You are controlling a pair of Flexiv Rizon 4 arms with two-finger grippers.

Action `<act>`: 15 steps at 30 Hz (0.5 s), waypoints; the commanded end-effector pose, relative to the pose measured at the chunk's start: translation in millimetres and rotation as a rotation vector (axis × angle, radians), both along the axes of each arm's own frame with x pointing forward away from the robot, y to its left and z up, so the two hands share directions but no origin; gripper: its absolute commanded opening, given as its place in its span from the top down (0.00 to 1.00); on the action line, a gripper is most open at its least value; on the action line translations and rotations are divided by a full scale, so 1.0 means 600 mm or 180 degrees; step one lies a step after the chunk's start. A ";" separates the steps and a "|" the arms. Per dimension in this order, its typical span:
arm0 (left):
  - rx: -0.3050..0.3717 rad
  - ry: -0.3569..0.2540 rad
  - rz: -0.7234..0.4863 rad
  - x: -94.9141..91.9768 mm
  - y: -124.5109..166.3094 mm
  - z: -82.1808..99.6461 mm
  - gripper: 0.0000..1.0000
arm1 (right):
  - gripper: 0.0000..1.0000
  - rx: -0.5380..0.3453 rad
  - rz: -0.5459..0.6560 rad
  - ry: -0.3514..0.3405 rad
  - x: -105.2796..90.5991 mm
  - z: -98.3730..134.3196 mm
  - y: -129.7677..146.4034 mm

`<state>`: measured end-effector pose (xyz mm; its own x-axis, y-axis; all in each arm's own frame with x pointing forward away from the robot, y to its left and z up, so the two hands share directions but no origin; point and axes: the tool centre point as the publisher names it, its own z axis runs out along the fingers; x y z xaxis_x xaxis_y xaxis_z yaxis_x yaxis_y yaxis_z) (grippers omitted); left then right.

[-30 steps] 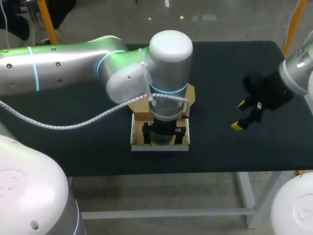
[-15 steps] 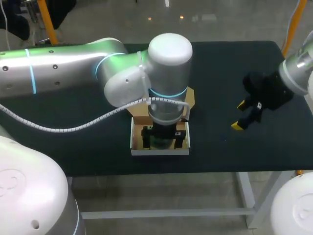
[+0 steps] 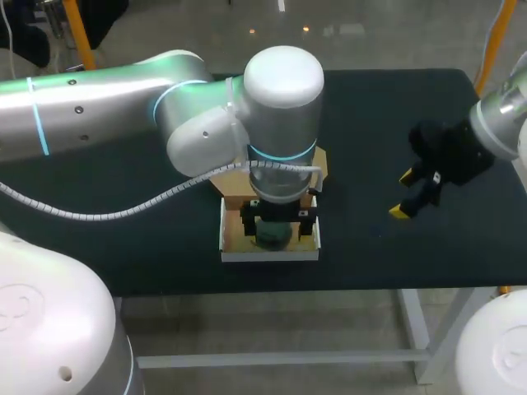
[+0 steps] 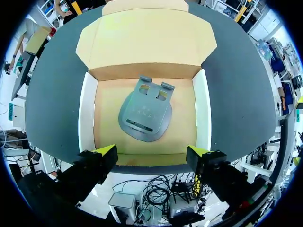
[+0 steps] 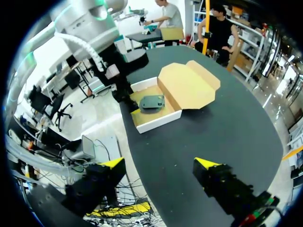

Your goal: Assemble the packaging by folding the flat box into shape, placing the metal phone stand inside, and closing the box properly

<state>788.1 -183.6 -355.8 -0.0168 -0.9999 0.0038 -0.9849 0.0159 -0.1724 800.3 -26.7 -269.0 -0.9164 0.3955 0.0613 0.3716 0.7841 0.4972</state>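
An open cardboard box (image 3: 269,252) with white walls stands near the table's front edge, its brown lid flap (image 3: 322,161) lying flat behind it. In the left wrist view the grey metal phone stand (image 4: 144,113) lies flat on the floor of the box (image 4: 86,113), with the lid (image 4: 147,42) beyond it. My left gripper (image 3: 278,224) (image 4: 152,153) hangs open just above the box's front part, with nothing between its fingers. My right gripper (image 3: 403,194) (image 5: 159,163) is open and empty, well to the right of the box (image 5: 156,122) and the stand (image 5: 152,102).
The dark table top (image 3: 395,107) is bare to the right of and behind the box. The box's front wall stands close to the table's front edge (image 3: 329,288). My left arm's big wrist (image 3: 284,99) covers the box's back part in the head view.
My left arm has shifted slightly up and back above the box, fingers still wide apart. The right arm has kept still.
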 end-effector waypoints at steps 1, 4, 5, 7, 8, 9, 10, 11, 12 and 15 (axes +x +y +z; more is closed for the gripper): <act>-0.0114 -0.0145 -0.0166 -0.028 0.038 0.062 0.00 | 0.00 0.0015 0.0012 0.0006 0.000 0.002 -0.002; -0.0190 -0.0160 -0.0339 -0.034 0.052 0.091 0.00 | 0.00 0.0015 0.0012 0.0006 0.000 0.002 -0.002; -0.0231 -0.0156 -0.0398 -0.036 0.057 0.099 0.00 | 0.00 0.0015 0.0012 0.0006 0.000 0.002 -0.002; -0.0270 -0.0133 -0.0493 -0.038 0.065 0.111 0.00 | 0.00 0.0015 0.0012 0.0006 0.000 0.002 -0.002; -0.0299 -0.0129 -0.0563 -0.035 0.071 0.119 0.00 | 0.00 0.0015 0.0012 0.0006 0.000 0.002 -0.002; -0.0315 -0.0110 -0.0593 -0.035 0.076 0.124 0.00 | 0.00 0.0015 0.0012 0.0006 0.000 0.002 -0.002; -0.0299 -0.0121 -0.0619 -0.034 0.079 0.128 0.00 | 0.00 0.0015 0.0012 0.0006 0.000 0.002 -0.002; -0.0304 -0.0121 -0.0659 -0.033 0.085 0.133 0.00 | 0.00 0.0015 0.0012 0.0006 0.000 0.002 -0.002; -0.0327 -0.0091 -0.0718 -0.031 0.088 0.137 0.00 | 0.00 0.0015 0.0012 0.0006 0.000 0.002 -0.002; -0.0341 -0.0084 -0.0866 -0.026 0.098 0.148 0.00 | 0.00 0.0015 0.0012 0.0006 0.000 0.002 -0.002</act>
